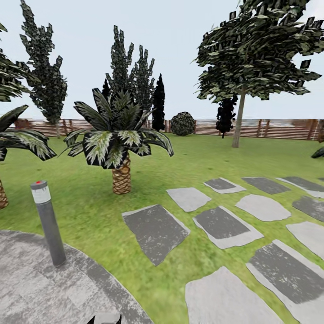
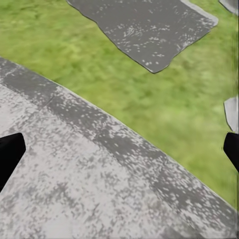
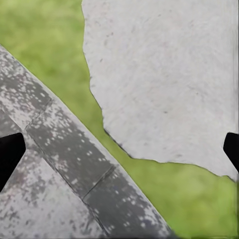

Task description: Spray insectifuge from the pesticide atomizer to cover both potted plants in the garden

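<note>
Green lawn (image 1: 90,216) of the garden spreads to a brown horizontal-slat fence (image 1: 279,128), grass texture blurry and mottled. Grey stone slabs (image 1: 155,229) lie set in the grass, irregular flat shapes, some dark and speckled, some pale and smooth. Curved speckled-grey paving (image 1: 36,279) with a darker edge band fills the near-left corner; a grey cylindrical bollard (image 1: 48,222) with a white band and red cap stands on it, tilted in the view. Short palm (image 1: 118,139) with scaly brown trunk and dark white-streaked fronds stands on the lawn beyond; tall blocky-leaved trees (image 1: 256,49) and a round bush (image 1: 182,123) sit near the fence. Left tool (image 2: 119,149): black fingertips (image 2: 9,152) at both frame edges, spread wide, over curved paving and grass. Right tool (image 3: 119,149): black fingertips (image 3: 9,152) likewise wide apart, holding nothing, over a pale slab (image 3: 169,74), grass strip and paving edge.
</note>
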Robot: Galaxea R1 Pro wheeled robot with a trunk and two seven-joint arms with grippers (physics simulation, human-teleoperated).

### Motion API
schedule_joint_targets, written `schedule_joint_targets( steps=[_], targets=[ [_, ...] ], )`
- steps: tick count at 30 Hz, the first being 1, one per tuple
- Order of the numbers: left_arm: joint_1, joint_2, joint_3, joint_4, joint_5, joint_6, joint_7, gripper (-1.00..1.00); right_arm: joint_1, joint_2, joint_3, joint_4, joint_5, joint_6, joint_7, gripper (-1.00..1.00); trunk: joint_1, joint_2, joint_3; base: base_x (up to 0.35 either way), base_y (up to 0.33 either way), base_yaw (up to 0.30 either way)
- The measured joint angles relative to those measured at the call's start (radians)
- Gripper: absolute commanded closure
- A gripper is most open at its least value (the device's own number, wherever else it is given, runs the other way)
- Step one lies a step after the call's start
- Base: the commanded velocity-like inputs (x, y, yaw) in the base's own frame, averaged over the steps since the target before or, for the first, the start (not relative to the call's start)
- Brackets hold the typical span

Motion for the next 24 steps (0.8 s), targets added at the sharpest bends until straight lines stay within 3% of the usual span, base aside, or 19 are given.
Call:
schedule_joint_targets(
  steps=[24],
  targets=[
    [0.0, 0.0, 0.0, 0.0, 0.0, 0.0, 0.0, -1.0, 0.0, 0.0, -0.001, 0.0, 0.0, 0.001, 0.0, -1.0, 0.092, -0.168, -0.075, 0.0, 0.0, -0.277]
  ],
)
